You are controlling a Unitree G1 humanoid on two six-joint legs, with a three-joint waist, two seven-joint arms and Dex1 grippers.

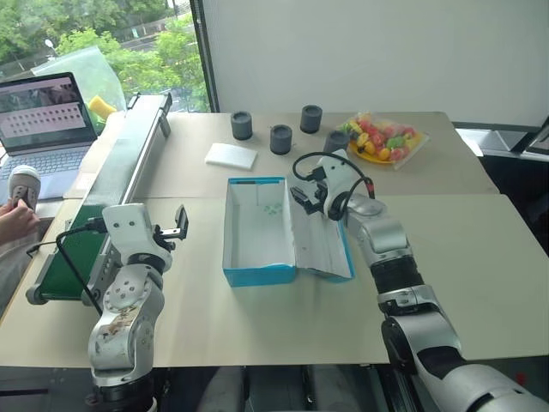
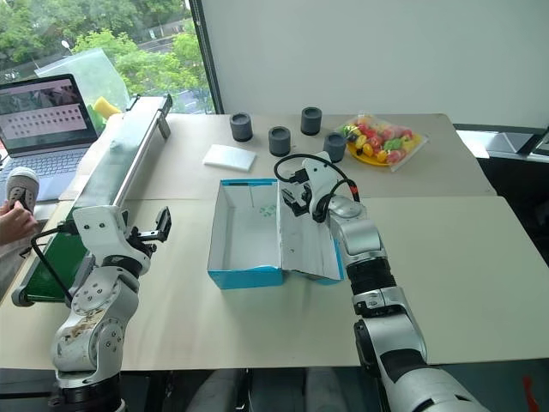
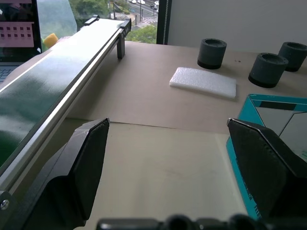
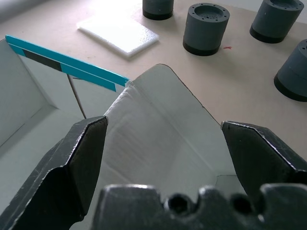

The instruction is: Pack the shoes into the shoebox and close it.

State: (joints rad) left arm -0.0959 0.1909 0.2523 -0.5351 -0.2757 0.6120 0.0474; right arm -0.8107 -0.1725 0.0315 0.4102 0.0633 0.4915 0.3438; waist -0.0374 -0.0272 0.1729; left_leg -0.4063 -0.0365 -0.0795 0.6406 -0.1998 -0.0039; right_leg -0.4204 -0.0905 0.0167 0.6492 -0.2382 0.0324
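Note:
The blue shoebox (image 1: 257, 275) stands open mid-table, its white floor showing. Its lid (image 1: 324, 245) lies folded out to the right. My right gripper (image 1: 303, 196) hovers open over the lid's far end, where the white flap (image 4: 158, 110) rises just beyond its fingers. My left gripper (image 1: 174, 227) is open and holds nothing, left of the box and beside the conveyor; the box's corner (image 3: 268, 103) shows past it. At the far left edge a person's hand (image 1: 13, 219) holds one grey shoe (image 1: 24, 183) with a white sole.
A green conveyor belt (image 1: 111, 180) runs along the table's left side, with a laptop (image 1: 43, 120) beyond it. A flat white pad (image 1: 232, 155), several dark grey cylinders (image 1: 280, 138) and a bag of colourful toy fruit (image 1: 383, 139) lie behind the box.

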